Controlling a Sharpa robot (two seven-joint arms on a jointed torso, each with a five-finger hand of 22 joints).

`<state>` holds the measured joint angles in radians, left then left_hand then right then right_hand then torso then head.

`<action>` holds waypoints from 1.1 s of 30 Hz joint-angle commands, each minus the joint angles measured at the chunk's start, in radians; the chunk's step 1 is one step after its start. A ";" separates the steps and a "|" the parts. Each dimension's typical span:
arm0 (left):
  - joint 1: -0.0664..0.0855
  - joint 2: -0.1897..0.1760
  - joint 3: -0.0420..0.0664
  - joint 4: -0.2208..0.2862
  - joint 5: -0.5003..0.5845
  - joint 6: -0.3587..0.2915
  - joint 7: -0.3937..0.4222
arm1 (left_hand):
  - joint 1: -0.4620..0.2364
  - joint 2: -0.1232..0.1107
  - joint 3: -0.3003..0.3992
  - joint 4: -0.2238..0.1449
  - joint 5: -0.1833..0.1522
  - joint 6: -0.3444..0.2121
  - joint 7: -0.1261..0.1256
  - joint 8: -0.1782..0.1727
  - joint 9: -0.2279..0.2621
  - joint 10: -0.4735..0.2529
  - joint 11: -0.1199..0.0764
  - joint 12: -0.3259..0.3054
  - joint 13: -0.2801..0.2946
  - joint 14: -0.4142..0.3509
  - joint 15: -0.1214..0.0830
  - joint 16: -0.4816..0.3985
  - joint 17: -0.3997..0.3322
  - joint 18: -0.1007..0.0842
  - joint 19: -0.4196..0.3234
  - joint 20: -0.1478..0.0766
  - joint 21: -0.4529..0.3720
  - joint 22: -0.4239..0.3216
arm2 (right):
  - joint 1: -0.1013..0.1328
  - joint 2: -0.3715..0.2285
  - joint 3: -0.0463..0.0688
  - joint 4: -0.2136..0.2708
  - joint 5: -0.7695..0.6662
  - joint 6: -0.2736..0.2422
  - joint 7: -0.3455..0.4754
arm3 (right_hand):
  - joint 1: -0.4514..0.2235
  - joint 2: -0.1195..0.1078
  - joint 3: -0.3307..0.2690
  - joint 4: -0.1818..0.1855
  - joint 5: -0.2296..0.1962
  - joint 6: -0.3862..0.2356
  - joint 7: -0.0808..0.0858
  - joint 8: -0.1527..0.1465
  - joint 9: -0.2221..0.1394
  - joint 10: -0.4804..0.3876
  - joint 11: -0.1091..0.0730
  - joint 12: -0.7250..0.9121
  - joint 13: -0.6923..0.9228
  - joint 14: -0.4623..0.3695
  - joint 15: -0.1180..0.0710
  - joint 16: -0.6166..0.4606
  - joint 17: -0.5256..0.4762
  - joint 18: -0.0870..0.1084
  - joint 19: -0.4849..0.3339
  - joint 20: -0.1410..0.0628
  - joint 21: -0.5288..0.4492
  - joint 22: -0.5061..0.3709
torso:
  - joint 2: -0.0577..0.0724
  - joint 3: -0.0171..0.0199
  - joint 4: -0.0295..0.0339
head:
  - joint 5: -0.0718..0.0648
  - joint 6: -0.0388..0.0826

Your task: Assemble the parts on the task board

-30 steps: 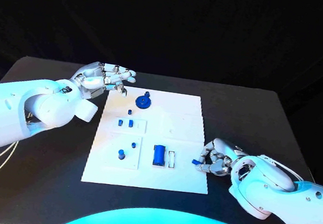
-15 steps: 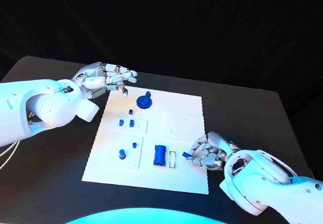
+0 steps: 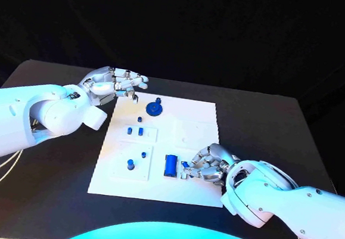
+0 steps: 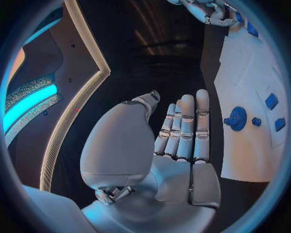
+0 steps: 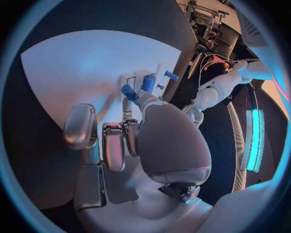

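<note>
Right hand (image 3: 203, 165) pinches a small blue plastic peg (image 3: 185, 164) at frame centre, over the white task board (image 3: 198, 123), beside the blue block (image 3: 169, 165). Peg looks light, rigid, slick; best pinched at its sides. Left hand (image 3: 113, 81), upper left off the board's corner, empty with fingers apart.

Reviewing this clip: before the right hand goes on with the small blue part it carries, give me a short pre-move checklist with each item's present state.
1. Right hand holds a small blue part: ok, it sits at the fingers.
2. Right hand is over the task board, beside the large blue block: ok.
3. Part lined up with its slot: cannot tell, the fingers hide it.
4. Left hand off the board, at its far left corner: ok, fingers apart, holding nothing.
5. Blue round part lies on the board's far end, away from the right hand: ok.
</note>
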<state>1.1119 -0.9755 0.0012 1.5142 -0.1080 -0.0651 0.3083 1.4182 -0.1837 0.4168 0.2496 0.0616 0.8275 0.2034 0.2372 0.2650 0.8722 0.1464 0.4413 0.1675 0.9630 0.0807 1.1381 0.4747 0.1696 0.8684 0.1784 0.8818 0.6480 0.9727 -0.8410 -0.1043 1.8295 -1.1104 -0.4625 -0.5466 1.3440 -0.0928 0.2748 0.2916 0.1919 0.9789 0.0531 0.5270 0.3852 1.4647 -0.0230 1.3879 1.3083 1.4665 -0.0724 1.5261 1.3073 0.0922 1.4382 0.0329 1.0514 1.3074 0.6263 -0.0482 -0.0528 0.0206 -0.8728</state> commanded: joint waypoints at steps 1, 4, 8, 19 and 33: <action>0.000 0.002 0.001 0.002 0.006 0.018 0.001 | 0.010 0.001 0.002 0.000 0.006 -0.006 0.002 0.002 -0.001 -0.008 0.001 0.005 0.001 -0.008 0.000 0.005 -0.001 0.014 0.007 0.001 -0.006 -0.001 | -0.003 0.010 0.000 -0.013 0.034 0.023 0.017 | -0.037 -0.005 0.012 -0.001 -0.002 0.006 0.005 0.027 0.016 0.004 0.008 0.008 0.118 0.078 -0.004 -0.001 0.128 -0.007 0.009 0.001 0.000 0.091 | 0.000 -0.0005 0.0012 | -0.001 0.000; 0.000 0.002 0.001 0.002 0.005 0.018 0.001 | 0.010 0.001 0.002 0.000 0.006 -0.006 0.002 0.002 -0.001 -0.008 0.001 0.005 0.001 -0.008 0.000 0.005 -0.001 0.014 0.007 0.001 -0.006 -0.001 | -0.003 0.016 0.000 -0.019 0.035 0.029 0.016 | -0.082 -0.010 0.005 0.000 -0.005 0.011 0.005 0.033 0.020 0.008 0.009 0.013 0.123 0.078 -0.003 -0.001 0.128 -0.008 0.010 0.002 0.002 0.093 | 0.000 -0.0003 0.0022 | -0.001 0.000; 0.000 0.003 0.001 0.000 0.005 0.019 0.000 | 0.010 0.001 0.002 0.000 0.006 -0.006 0.002 0.002 -0.001 -0.008 0.001 0.005 0.001 -0.008 0.000 0.005 -0.001 0.014 0.007 0.001 -0.006 -0.001 | -0.004 0.026 0.000 -0.027 0.036 0.041 0.012 | -0.102 -0.010 0.002 0.000 -0.005 0.012 0.004 0.036 0.021 0.010 0.008 0.015 0.125 0.078 -0.003 -0.001 0.129 -0.007 0.011 0.001 0.000 0.093 | 0.001 0.0002 0.0009 | 0.002 0.000; 0.000 0.004 0.001 -0.003 0.005 0.022 -0.006 | 0.014 0.001 0.000 0.002 0.004 -0.015 0.007 -0.002 -0.004 -0.010 0.004 0.005 0.001 -0.009 0.001 0.004 -0.002 0.014 0.008 0.001 -0.007 -0.002 | -0.008 0.039 0.000 -0.047 0.025 0.079 -0.010 | -0.118 -0.009 0.000 0.000 -0.005 0.013 0.004 0.038 0.022 0.011 0.008 0.017 0.127 0.078 -0.004 -0.002 0.126 -0.006 0.010 0.001 -0.007 0.092 | 0.000 -0.0001 0.0020 | 0.001 0.000; 0.000 0.003 0.001 -0.003 0.003 0.023 -0.010 | 0.014 0.001 0.000 0.002 0.004 -0.016 0.008 -0.003 -0.004 -0.011 0.004 0.005 0.001 -0.009 0.002 0.004 -0.002 0.014 0.009 0.002 -0.007 -0.002 | -0.011 0.040 0.000 -0.055 0.000 0.083 -0.027 | -0.120 -0.009 0.000 -0.001 -0.005 0.012 0.004 0.038 0.022 0.012 0.008 0.017 0.128 0.078 -0.004 -0.002 0.125 -0.006 0.009 0.001 -0.010 0.091 | -0.001 0.0004 0.0010 | -0.001 0.000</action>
<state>1.1119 -0.9740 0.0012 1.5096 -0.1081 -0.0601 0.2960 1.4231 -0.1788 0.4168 0.2496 0.0616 0.8203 0.2106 0.2372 0.2626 0.8685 0.1501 0.4413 0.1674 0.9594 0.0842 1.1381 0.4739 0.1696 0.8683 0.1784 0.8781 0.6473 0.9637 -0.8030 -0.1043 1.7725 -1.0929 -0.4062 -0.5645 1.2341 -0.1050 0.2789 0.2912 0.1897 0.9930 0.0610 0.5615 0.4033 1.4648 -0.0230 1.3996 1.3078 1.4663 -0.0720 1.5261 1.3080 0.0922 1.4413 0.0361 1.0427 1.3080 0.6258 -0.0480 -0.0517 0.0198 -0.8728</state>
